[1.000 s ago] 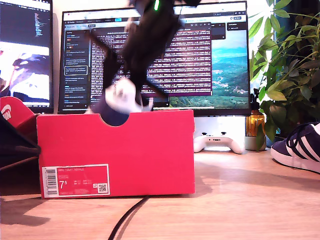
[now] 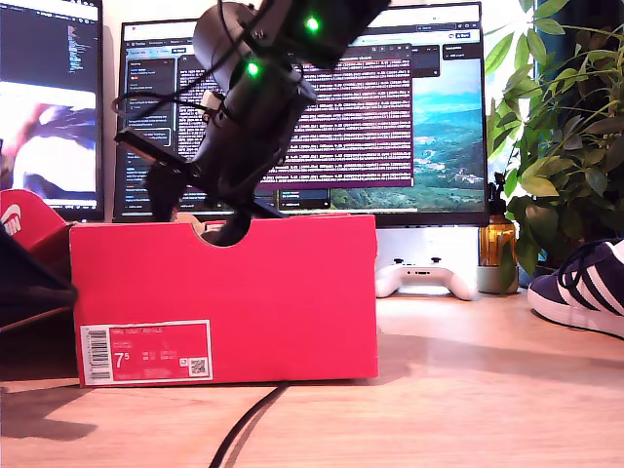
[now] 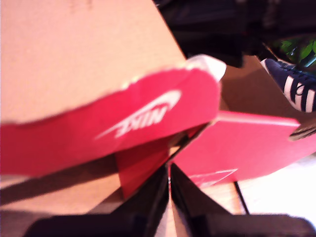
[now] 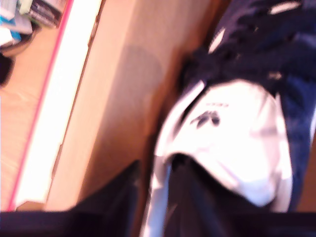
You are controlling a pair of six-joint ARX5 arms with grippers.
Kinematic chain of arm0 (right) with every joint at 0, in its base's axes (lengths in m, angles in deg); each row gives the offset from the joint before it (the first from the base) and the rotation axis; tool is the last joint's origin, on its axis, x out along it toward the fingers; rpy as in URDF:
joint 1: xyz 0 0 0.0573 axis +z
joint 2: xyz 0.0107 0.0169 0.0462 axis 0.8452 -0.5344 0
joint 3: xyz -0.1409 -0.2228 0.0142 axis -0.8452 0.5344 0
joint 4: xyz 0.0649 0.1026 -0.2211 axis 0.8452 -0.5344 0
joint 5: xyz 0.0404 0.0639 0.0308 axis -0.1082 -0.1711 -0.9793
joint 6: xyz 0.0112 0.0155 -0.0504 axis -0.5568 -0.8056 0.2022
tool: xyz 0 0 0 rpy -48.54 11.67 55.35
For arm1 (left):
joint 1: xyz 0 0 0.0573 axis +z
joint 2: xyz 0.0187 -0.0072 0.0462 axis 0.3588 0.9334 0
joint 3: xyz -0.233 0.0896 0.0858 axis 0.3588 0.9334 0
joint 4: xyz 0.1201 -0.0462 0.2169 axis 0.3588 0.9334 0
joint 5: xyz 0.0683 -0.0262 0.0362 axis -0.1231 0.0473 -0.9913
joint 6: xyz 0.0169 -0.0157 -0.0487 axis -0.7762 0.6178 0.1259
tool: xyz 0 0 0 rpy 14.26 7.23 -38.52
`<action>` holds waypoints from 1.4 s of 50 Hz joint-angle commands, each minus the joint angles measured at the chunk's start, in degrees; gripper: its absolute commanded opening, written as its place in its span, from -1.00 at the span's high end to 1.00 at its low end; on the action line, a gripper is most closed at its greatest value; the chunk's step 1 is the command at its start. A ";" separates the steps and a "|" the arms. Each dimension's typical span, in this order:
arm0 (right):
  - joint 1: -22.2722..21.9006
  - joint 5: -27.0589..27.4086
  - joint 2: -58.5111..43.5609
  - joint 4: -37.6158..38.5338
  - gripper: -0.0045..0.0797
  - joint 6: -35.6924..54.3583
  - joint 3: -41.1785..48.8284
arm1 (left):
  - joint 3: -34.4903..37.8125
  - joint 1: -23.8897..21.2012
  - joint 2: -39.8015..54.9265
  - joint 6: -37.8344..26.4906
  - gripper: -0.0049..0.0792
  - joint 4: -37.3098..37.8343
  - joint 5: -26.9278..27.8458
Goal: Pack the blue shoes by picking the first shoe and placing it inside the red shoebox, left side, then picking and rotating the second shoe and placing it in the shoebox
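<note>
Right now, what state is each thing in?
red shoebox, open, upright on desk.
lid, off, tilted beside the box.
first shoe, inside the box, gripped by its white edge.
second shoe, outside the box, on the desk.
my second gripper, shut on first shoe.
my first gripper, shut, empty.

i see a wooden desk (image 2: 468, 390). at its back edge stands a wide monitor (image 2: 429, 107) showing text windows, and a second monitor (image 2: 49, 97) is beside it, at the exterior view's left. a white game controller (image 2: 426, 278) lies below the wide one, near an amber bottle (image 2: 497, 244) and a green plant (image 2: 565, 127). a black cable (image 2: 249, 424) runs to the front edge.
</note>
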 commanded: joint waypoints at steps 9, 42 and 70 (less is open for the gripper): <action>-0.37 0.13 -0.42 -14.56 -0.14 3.30 -11.50 | 1.03 -0.13 0.24 -0.39 0.93 1.79 -0.07; -11.91 11.47 0.11 -51.34 -0.12 -0.61 -23.26 | 1.03 -0.13 0.26 -0.39 0.93 7.08 -0.07; -19.56 20.87 5.60 -55.15 -0.12 -23.85 -23.23 | 1.03 -0.13 0.26 -0.37 0.93 10.16 -0.07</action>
